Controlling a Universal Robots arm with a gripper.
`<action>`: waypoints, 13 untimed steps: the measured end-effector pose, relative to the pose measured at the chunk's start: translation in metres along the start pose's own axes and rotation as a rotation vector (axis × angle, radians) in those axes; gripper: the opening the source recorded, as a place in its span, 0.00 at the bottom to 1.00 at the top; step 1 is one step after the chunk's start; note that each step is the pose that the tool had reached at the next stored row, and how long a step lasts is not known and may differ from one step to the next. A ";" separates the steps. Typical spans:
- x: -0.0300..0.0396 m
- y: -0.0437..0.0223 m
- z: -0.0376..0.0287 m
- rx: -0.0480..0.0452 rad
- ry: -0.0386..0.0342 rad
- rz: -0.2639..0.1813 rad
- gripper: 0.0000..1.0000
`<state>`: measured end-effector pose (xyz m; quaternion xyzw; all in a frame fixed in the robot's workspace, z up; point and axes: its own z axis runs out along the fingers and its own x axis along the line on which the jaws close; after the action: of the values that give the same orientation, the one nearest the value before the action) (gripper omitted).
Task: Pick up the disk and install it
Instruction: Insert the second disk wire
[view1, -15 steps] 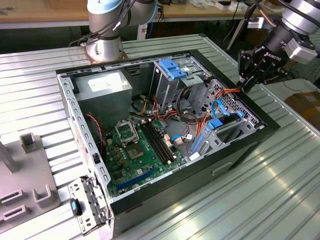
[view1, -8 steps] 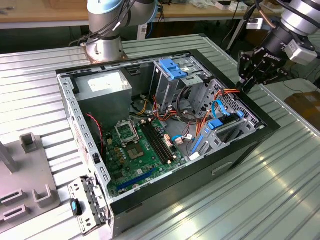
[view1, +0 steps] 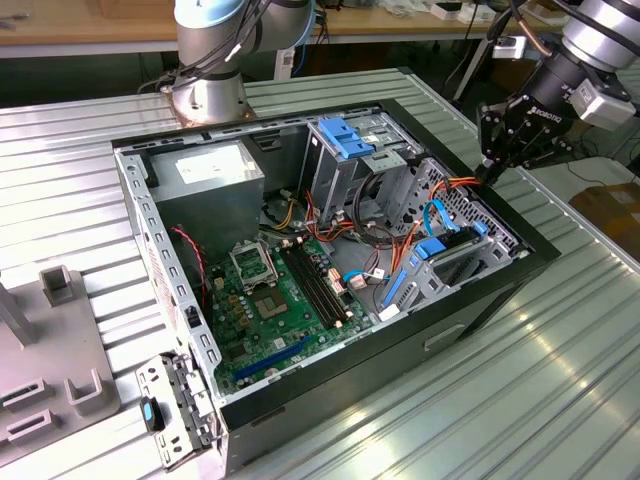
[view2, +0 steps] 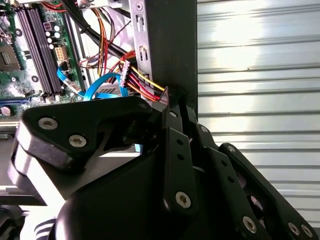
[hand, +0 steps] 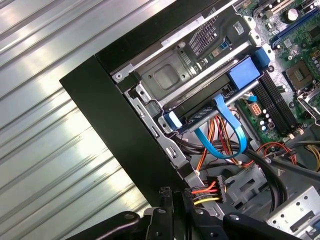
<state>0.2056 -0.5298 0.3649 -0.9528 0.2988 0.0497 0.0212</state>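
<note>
One disk (view1: 447, 252), blue-framed, lies in the bay at the computer case's (view1: 480, 300) right-centre edge, long axis along that wall, below-left of the tool (view1: 492, 168) at upper right, fingers slightly apart, at a wired connector.

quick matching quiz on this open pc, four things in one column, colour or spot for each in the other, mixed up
Things:
1. motherboard
2. power supply
3. disk
4. gripper

Descriptions:
A. black, over the case rim at the exterior view's right
B. green, flat on the case floor
C. grey box in the case corner nearest the arm base
D. blue-framed, in a bay, with a blue cable crossing it

Pairs: 1-B, 2-C, 3-D, 4-A
</note>
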 end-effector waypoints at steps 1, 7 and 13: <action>0.0000 0.0000 0.0000 0.0001 -0.0001 -0.001 0.17; 0.0000 0.0000 0.0001 -0.0001 -0.0002 -0.004 0.17; -0.0069 0.0048 0.0008 0.0151 0.0253 -0.007 0.17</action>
<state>0.1972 -0.5297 0.3648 -0.9542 0.2962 0.0353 0.0248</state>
